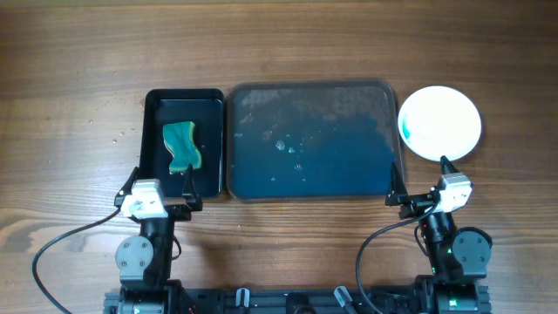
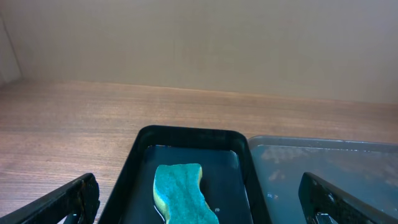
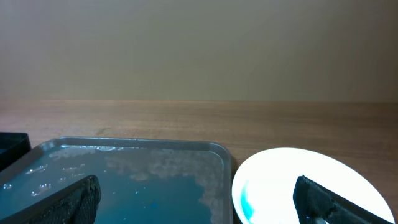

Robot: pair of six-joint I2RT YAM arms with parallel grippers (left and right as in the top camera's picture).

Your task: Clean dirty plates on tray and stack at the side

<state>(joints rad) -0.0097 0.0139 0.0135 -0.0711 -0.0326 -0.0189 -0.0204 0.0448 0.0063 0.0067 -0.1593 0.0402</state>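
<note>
White plate lies on the bench toward the right edge, just beside the right rim of the tray; I cannot tell whether the two touch. On my overhead feed the plate carries a blue smear on its left side, and the right wrist feed shows the same streak.

Grey-blue and wet, the tray sits in the middle of the bench, with droplets scattered over it and a pale film along its far side. A black bin stands against its left rim, toward the left edge of the bench. A teal sponge lies flat inside the bin.

Both arms are at the near edge. The left gripper hangs over the near end of the bin with its fingers spread wide and nothing between them. The right gripper is over the tray's near-right corner, close to the plate's near rim. Its fingers are likewise wide apart and hold nothing.
</note>
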